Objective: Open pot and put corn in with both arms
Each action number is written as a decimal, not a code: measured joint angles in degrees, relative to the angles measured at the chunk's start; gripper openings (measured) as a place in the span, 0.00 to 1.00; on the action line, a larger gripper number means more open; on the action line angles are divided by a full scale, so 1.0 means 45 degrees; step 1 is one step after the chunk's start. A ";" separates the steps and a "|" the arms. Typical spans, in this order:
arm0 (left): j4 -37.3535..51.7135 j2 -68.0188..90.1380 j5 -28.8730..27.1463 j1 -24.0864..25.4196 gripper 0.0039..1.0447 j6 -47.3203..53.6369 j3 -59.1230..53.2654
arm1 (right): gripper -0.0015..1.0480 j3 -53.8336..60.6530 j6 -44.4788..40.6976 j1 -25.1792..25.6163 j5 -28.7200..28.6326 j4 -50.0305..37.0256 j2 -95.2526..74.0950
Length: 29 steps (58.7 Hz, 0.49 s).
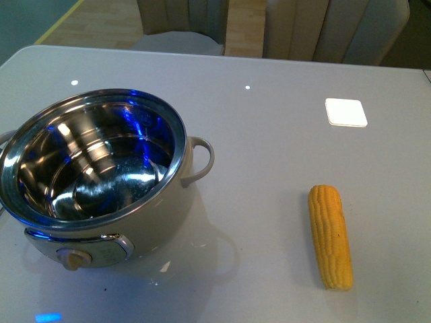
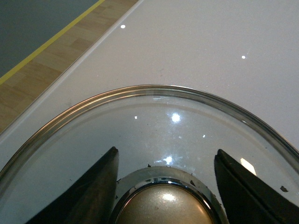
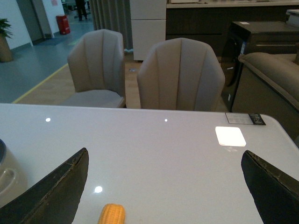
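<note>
The cream pot (image 1: pixel 101 202) stands open at the left of the white table (image 1: pixel 269 168), its shiny steel inside bare; a loop handle (image 1: pixel 202 158) points right and the beige knob (image 1: pixel 74 258) faces front. The yellow corn (image 1: pixel 330 235) lies on the table to the right, lengthwise front to back. Neither arm shows in the front view. My left gripper (image 2: pixel 166 186) is open around the gold knob (image 2: pixel 161 205) of the glass pot lid (image 2: pixel 154 126) on the table. My right gripper (image 3: pixel 166 186) is open, above the table, with the corn's tip (image 3: pixel 112 214) just below between its fingers.
The table's left edge (image 2: pixel 70 70) runs beside a wood floor with a yellow line. Two beige chairs (image 3: pixel 180 74) stand behind the far edge. A bright light patch (image 1: pixel 346 112) reflects on the table at back right.
</note>
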State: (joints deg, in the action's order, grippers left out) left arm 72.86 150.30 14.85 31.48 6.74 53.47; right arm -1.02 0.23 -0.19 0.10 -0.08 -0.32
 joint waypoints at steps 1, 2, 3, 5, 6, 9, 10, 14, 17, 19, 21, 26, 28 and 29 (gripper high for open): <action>0.0000 -0.0087 0.0019 -0.0010 0.67 -0.0029 -0.0073 | 0.92 0.0000 0.0000 0.0000 0.0000 0.0000 0.0000; 0.0005 -0.0126 0.0029 -0.0024 0.68 -0.0034 -0.0107 | 0.92 0.0000 0.0000 0.0000 0.0000 0.0000 0.0000; 0.0005 -0.0228 0.0044 -0.0039 0.72 -0.0039 -0.0185 | 0.92 0.0000 0.0000 0.0000 0.0000 0.0000 0.0000; 0.0005 -0.0389 0.0044 -0.0058 0.77 -0.0087 -0.0296 | 0.92 0.0000 0.0000 0.0000 0.0000 0.0000 0.0000; 0.0005 -0.0452 0.0044 -0.0063 0.79 -0.0092 -0.0340 | 0.92 0.0000 0.0000 0.0000 0.0000 0.0000 0.0000; 0.0000 -0.0797 0.0044 -0.0083 0.87 -0.0141 -0.0529 | 0.92 0.0000 0.0000 0.0000 0.0000 0.0000 0.0000; 0.0000 -0.0874 0.0044 -0.0083 0.89 -0.0146 -0.0568 | 0.92 0.0000 0.0000 0.0000 0.0000 0.0000 0.0000; -0.0029 -0.1413 0.0044 -0.0097 0.95 -0.0204 -0.0811 | 0.92 0.0000 0.0000 0.0000 0.0000 0.0000 0.0000; -0.0092 -0.1831 0.0063 -0.0112 0.93 -0.0296 -0.1010 | 0.92 0.0000 0.0000 0.0000 0.0000 0.0000 0.0000; -0.0228 -0.2288 0.0151 -0.0121 0.93 -0.0379 -0.1234 | 0.92 0.0000 0.0000 0.0000 0.0000 0.0000 0.0000; -0.0403 -0.2681 0.0257 -0.0131 0.94 -0.0461 -0.1418 | 0.92 0.0000 0.0000 0.0000 0.0000 0.0000 0.0000; -0.0869 -0.3793 0.0486 -0.0185 0.94 -0.0685 -0.1977 | 0.92 0.0000 0.0000 0.0000 0.0000 0.0000 0.0000; -0.1064 -0.4260 0.0593 -0.0214 0.94 -0.0835 -0.2191 | 0.92 0.0000 0.0000 0.0000 0.0000 0.0000 0.0000; -0.1132 -0.4425 0.0631 -0.0228 0.94 -0.0884 -0.2268 | 0.92 0.0000 0.0000 0.0000 0.0000 0.0000 0.0000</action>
State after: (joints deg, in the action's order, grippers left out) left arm 67.77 130.39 17.69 30.46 2.76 43.27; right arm -1.02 0.23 -0.19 0.10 -0.08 -0.32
